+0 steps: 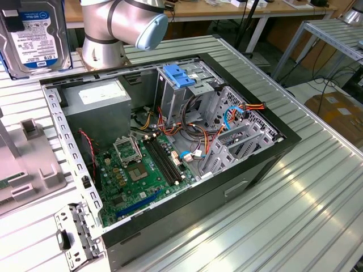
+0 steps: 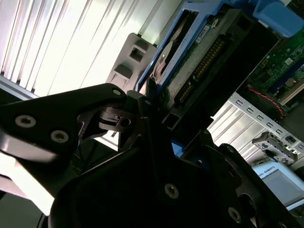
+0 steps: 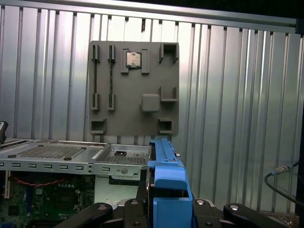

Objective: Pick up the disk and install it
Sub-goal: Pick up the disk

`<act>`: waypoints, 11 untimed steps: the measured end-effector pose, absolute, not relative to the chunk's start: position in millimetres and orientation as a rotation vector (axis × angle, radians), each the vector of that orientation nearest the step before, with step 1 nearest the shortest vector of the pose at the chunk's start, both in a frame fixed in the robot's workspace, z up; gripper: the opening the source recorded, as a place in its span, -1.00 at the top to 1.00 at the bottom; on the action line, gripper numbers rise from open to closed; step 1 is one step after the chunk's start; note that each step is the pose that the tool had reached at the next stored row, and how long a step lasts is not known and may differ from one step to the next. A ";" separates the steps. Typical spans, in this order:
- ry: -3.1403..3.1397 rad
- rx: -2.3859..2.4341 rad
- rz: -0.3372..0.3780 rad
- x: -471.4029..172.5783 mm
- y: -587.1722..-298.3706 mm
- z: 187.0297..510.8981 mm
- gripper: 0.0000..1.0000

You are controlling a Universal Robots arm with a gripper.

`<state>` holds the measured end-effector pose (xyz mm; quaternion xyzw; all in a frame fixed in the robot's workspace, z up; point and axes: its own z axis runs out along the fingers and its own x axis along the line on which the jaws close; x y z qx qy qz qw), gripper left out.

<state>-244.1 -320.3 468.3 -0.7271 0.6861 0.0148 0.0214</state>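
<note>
The disk (image 1: 34, 37), silver-grey with a white and blue label and blue side rails, hangs upright above the table at the exterior view's far left, behind the open computer case (image 1: 238, 187). In the second wrist view my gripper (image 2: 149, 102) is shut on the disk (image 2: 199, 52), whose connector edge and blue rail point away from the black fingers (image 2: 142, 118). In the first wrist view the blue rail of the disk (image 3: 167, 183) stands between the gripper's black linkages, above the case wall.
Inside the case sit a grey power supply (image 1: 96, 107), the green motherboard (image 1: 136, 170), cable bundles and a metal drive cage with a blue latch (image 1: 178, 76). A grey fixture plate (image 3: 135, 88) lies on the ribbed table. The arm's elbow (image 1: 122, 20) rises behind the case.
</note>
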 end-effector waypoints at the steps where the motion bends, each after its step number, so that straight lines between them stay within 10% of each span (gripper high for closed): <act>1: 2.127 -2.254 0.046 -243.5 -320.9 468.3 0.27; 11: 2.127 -2.254 0.046 -237.4 -327.3 467.7 0.27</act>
